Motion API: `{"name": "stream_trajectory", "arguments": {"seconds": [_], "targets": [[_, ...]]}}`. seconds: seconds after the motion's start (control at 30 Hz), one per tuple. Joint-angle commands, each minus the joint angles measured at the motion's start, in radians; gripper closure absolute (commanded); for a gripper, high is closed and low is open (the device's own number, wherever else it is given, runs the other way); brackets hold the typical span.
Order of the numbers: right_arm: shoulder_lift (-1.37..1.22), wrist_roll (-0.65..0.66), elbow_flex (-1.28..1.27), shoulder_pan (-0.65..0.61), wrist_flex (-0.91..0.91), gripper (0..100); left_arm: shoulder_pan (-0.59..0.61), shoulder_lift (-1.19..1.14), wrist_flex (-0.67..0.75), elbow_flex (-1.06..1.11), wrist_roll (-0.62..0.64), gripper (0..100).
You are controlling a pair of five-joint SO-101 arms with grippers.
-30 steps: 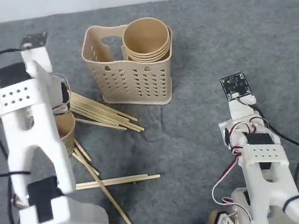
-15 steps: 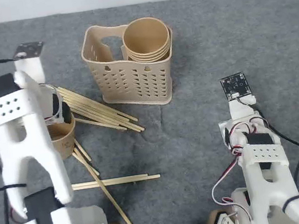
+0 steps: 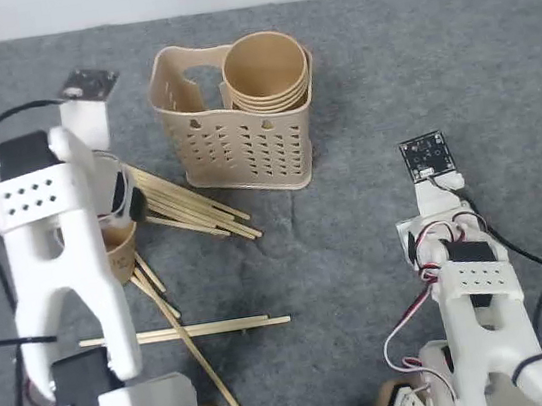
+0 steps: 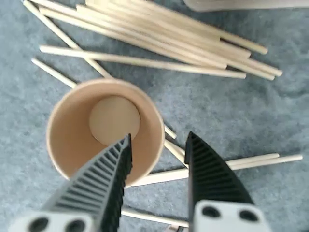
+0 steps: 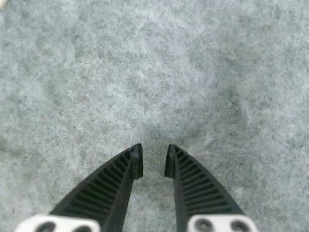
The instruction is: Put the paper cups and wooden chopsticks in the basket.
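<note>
A brown paper cup (image 4: 72, 135) stands upright on the grey mat among loose wooden chopsticks (image 4: 159, 43). My left gripper (image 4: 158, 142) is open right above it, one finger inside the rim and the other outside the wall. From above, the cup (image 3: 121, 252) shows half hidden under the left arm, whose gripper (image 3: 125, 198) hangs over it. The beige basket (image 3: 244, 151) at the back holds a stack of paper cups (image 3: 265, 67). Chopsticks (image 3: 191, 209) fan out between cup and basket. My right gripper (image 5: 153, 162) hangs partly open over bare mat.
More chopsticks (image 3: 183, 331) lie crossed near the left arm's base. The basket's left compartment (image 3: 184, 89) holds no cups. Bare grey mat stretches between the basket and the right arm (image 3: 462, 267).
The left arm swung a little left, then back right and towards the basket, staying over the cup. The right arm has not moved.
</note>
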State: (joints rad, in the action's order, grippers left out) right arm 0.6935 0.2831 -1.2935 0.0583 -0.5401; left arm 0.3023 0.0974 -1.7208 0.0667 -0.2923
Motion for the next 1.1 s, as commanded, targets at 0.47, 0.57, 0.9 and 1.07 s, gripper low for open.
{"name": "stream_trajectory", "arguments": {"seconds": [0.47, 0.57, 0.9, 1.07], "targets": [[0.033, 0.051, 0.009, -0.008, 0.018, 90.8, 0.029, 0.057, 0.178, 0.185, -0.064, 98], [0.033, 0.051, 0.009, -0.008, 0.018, 90.8, 0.046, 0.057, 0.097, 0.096, -0.063, 99], [0.033, 0.051, 0.009, -0.008, 0.018, 90.8, 0.098, 0.089, -0.035, -0.283, -0.06, 99], [0.033, 0.051, 0.009, -0.008, 0.019, 90.8, 0.008, 0.242, -0.035, -0.449, 0.11, 99]]}}
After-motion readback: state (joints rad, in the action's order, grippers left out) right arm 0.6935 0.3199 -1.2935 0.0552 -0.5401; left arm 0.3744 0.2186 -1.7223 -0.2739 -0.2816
